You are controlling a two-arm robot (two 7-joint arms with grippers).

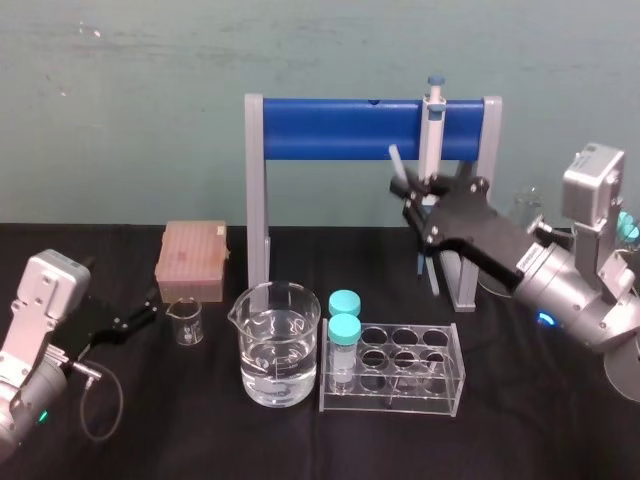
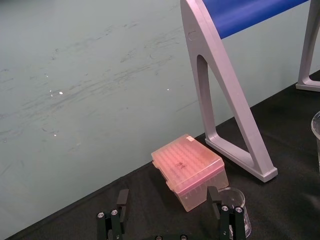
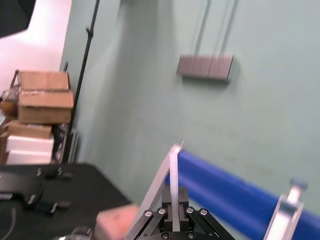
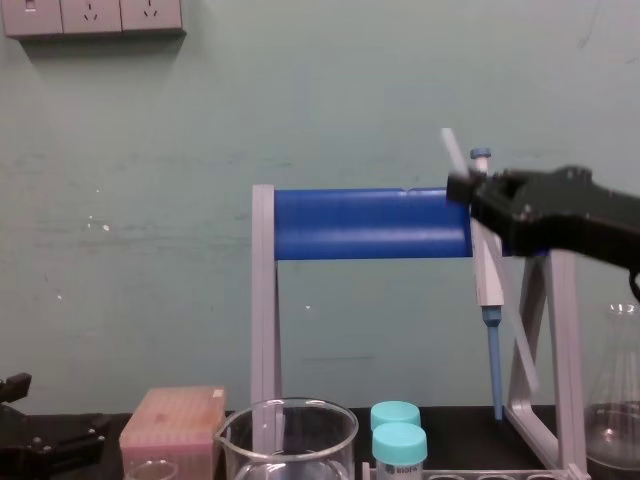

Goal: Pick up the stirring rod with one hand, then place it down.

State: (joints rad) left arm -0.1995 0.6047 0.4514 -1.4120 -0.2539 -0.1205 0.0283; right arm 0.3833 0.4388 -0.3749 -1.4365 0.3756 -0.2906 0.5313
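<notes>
The stirring rod (image 1: 394,160) is a thin whitish stick held tilted in the air in front of the blue stand, with my right gripper (image 1: 407,190) shut on it near its upper part. From the chest, the stirring rod (image 4: 452,150) slants down to the right past the right gripper (image 4: 462,188), and its lower length hangs free above the table. The right wrist view has the stirring rod (image 3: 173,180) rising from between the closed fingers. My left gripper (image 1: 148,310) rests low at the table's left, open; its fingers (image 2: 122,199) stand wide apart.
A blue-barred grey stand (image 1: 350,128) holds a white-and-blue pipette (image 1: 432,120) just behind the rod. In front are a beaker of water (image 1: 280,345), a clear tube rack (image 1: 395,370) with two teal-capped tubes, a small beaker (image 1: 185,322) and a pink tip box (image 1: 190,262).
</notes>
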